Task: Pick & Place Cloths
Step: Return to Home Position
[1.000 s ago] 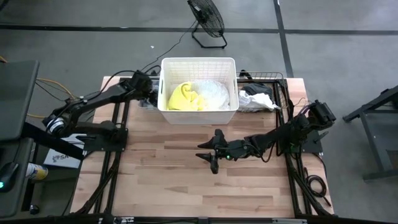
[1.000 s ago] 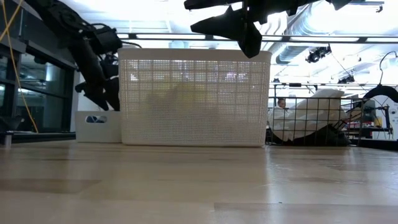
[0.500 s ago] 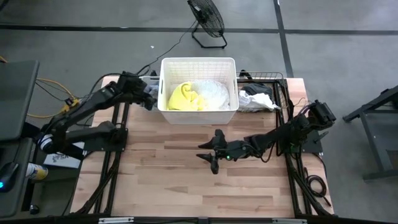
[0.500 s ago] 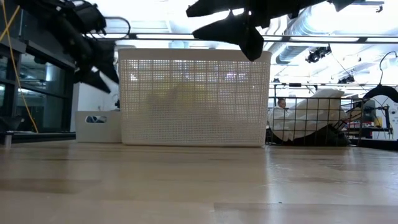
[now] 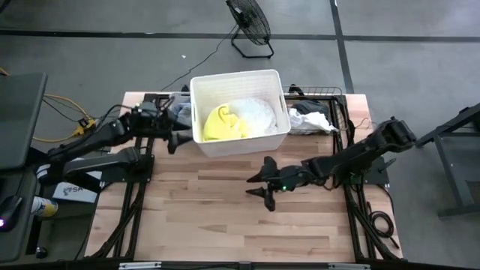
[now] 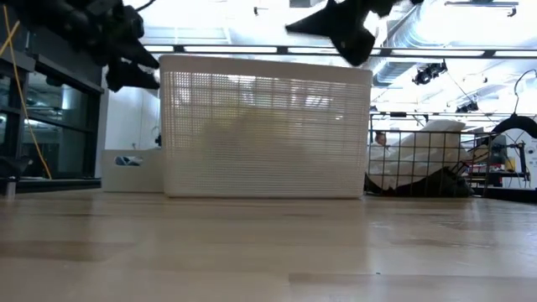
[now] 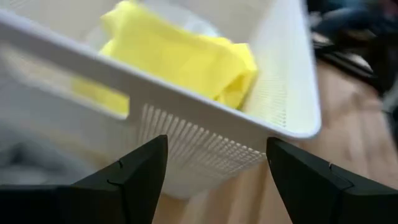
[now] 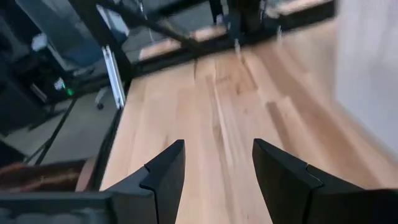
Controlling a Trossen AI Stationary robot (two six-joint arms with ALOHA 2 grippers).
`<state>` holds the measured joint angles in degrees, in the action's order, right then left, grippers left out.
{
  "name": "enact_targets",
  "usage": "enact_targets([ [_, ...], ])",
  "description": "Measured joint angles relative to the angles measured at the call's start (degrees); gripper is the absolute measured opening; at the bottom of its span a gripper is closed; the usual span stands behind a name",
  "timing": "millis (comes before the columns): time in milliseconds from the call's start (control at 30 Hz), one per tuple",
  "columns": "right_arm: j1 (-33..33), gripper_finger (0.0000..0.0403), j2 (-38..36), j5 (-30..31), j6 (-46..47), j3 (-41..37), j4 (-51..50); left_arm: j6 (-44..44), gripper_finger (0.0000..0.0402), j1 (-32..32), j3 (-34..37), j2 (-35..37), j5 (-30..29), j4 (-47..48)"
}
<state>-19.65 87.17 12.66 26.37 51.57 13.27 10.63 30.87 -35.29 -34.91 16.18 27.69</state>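
Jaws part open and empty on both arms. The right gripper (image 8: 218, 142) hangs clear above the bare table (image 5: 225, 232) in front of the basket, with only wood showing between its dark wedge-shaped fingers (image 8: 163, 180). Table top is pale butcher-block planks, matte, with visible grain.

The left gripper (image 7: 217, 140) is just beside the basket's left end at about rim height, pointed at the wall; I can't tell whether it touches. The basket (image 5: 244, 146) is white plastic, rectangular, with a rounded rim and finely perforated walls. It sits slightly askew toward the table's back.

- Inside left: yellow cloth (image 5: 219, 124), bright, bunched in soft folds.
- Inside right: white cloth (image 5: 256, 114), crumpled, touching the yellow one.
- In the low view both show only as faint blurs through the wall.

A grey-blue cloth (image 5: 178, 112) is lumped in a small pale bin behind the left gripper, by the basket's left rear corner. Right of the basket, a black wire basket (image 5: 334, 94) holds a white garment (image 5: 313, 121) beside a dark garment (image 5: 302, 109).

Beyond the table there's a black floor fan (image 5: 250, 22) on grey concrete. Lettering on a white box (image 5: 73, 190) under the left arm is too small to read.
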Motion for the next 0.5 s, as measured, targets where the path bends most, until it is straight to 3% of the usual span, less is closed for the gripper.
enact_targets([
  [233,0.2,0.0180,-8.0,1.9,-1.5,-6.2,3.1,2.6,0.0271,-9.8,8.0,3.8,-1.8,-10.2],
  [500,0.0,0.0180,-15.8,1.7,-0.7,-19.5,16.2,-2.0,0.0271,-10.2,4.4,6.3,-6.0,-7.8],
])
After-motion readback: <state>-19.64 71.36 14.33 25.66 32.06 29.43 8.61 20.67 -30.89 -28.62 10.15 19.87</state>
